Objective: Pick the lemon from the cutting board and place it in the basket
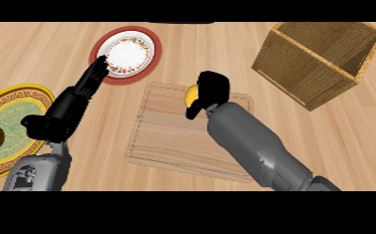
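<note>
The yellow lemon (190,95) lies at the far edge of the wooden cutting board (165,138), mostly hidden. My right hand (209,92) is over it with fingers curled round it, only the lemon's left side showing. The wicker basket (317,76) stands to the far right, apart from the board. My left hand (81,94) is open at the left, its straight fingers pointing toward a plate.
A white plate with a red rim (150,46) sits at the back, left of the board. A yellow and green patterned plate (22,98) lies at the left edge. A dark object edge shows at the top centre.
</note>
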You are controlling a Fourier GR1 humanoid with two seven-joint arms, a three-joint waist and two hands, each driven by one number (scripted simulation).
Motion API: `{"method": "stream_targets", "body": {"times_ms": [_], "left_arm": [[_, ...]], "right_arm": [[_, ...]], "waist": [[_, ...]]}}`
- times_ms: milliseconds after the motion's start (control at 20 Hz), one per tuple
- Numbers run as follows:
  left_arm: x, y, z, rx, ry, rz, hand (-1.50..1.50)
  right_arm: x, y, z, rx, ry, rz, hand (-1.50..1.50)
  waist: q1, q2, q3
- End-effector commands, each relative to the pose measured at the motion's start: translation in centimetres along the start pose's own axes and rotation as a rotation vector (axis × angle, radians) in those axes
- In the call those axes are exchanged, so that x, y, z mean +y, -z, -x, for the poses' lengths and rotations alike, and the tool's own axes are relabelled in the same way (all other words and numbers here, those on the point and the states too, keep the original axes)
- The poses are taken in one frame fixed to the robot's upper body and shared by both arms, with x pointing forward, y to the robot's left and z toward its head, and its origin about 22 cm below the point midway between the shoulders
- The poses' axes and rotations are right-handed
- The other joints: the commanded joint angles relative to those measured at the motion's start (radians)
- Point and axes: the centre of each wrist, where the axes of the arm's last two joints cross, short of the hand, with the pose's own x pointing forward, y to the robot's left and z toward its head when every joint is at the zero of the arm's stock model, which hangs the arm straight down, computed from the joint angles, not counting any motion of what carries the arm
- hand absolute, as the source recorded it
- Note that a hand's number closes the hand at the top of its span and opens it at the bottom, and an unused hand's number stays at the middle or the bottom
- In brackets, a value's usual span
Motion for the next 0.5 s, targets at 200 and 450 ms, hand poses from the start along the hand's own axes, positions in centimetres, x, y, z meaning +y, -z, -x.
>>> {"method": "stream_targets", "body": {"times_ms": [200, 450], "left_arm": [[-0.3, 0.4, 0.1, 0.004, -0.014, 0.001, 0.0], [-1.1, 1.0, 0.2, 0.017, 0.007, -0.002, 0.0]], "right_arm": [[-4.2, -2.5, -4.2, 0.06, 0.372, 0.159, 1.5], [-7.6, -4.6, -7.4, -0.112, 0.587, 0.416, 1.5]], "waist": [[0.008, 0.001, 0.001], [-0.005, -0.007, 0.001]]}}
